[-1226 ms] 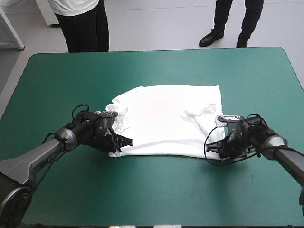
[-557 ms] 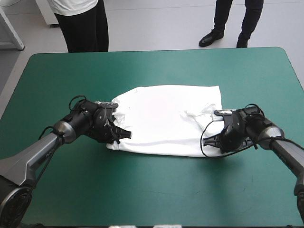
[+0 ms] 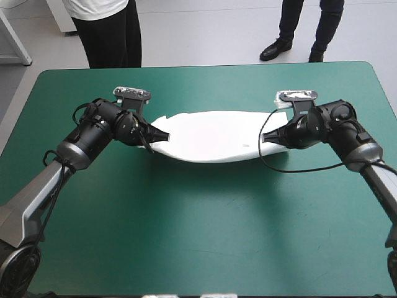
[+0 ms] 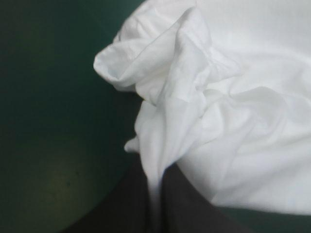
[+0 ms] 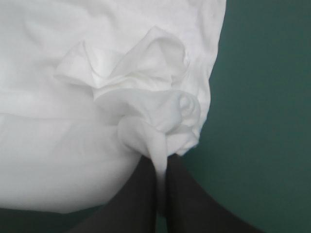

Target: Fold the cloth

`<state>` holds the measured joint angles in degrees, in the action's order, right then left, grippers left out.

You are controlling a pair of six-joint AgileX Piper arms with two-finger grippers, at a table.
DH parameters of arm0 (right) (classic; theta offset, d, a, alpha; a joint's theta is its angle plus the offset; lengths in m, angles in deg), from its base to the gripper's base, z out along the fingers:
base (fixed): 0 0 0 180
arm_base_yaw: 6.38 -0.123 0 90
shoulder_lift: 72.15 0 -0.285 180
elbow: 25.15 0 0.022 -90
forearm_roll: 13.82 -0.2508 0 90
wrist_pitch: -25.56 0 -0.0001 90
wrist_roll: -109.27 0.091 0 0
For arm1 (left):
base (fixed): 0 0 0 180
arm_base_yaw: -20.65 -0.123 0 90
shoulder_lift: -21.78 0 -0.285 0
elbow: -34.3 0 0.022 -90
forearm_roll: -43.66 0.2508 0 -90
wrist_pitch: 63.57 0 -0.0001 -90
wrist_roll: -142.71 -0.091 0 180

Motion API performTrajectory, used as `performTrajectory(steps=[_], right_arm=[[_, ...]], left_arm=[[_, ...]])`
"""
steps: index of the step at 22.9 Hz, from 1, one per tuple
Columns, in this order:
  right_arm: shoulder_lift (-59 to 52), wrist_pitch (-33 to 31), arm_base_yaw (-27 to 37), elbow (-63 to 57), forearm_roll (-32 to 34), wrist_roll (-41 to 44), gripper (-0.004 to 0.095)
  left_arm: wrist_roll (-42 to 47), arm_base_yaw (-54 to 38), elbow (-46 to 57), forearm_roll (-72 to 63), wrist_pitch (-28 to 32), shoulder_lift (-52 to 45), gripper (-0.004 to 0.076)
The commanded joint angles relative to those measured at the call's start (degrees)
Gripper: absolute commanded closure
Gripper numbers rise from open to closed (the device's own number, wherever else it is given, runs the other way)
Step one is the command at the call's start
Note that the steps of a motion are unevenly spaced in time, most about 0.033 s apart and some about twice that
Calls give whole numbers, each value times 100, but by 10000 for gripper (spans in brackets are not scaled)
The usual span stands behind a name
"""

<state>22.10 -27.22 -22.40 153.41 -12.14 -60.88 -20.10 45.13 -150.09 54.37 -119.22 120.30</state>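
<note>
The white T-shirt (image 3: 211, 135) lies across the middle of the teal-green table, its near edge lifted and carried over toward the far side, so it shows as a narrow band. My left gripper (image 3: 162, 134) is shut on the T-shirt at its left end, and bunched fabric (image 4: 180, 111) rises from between the black fingers (image 4: 131, 204). At the right end my right gripper (image 3: 265, 138) is shut on the T-shirt too, with a crumpled knot of cloth (image 5: 155, 111) pinched between its fingers (image 5: 182, 204).
Bare teal-green cover (image 3: 205, 230) stretches from the T-shirt to the table's near edge. A strip of cover (image 3: 205, 87) also lies between the T-shirt and the far edge.
Both grippers have risen and moved toward the far edge, carrying the T-shirt's near edge up and over. The spread T-shirt now looks like a narrow band.
</note>
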Motion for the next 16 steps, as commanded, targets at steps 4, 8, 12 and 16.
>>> performTrajectory(steps=[4,8,12,16], right_arm=[[529,343,226,1094,260,17,925],[1153,339,377,1745,269,-52,926],[1973,322,442,2505,258,-102,925],[2439,353,504,2921,247,38,925]], left_arm=[[0,-412,-879,127,359,311,734],[-217,-472,-1617,260,374,1032,734],[-341,-472,-2643,381,281,2011,734],[-387,-533,-3385,359,45,2734,734]])
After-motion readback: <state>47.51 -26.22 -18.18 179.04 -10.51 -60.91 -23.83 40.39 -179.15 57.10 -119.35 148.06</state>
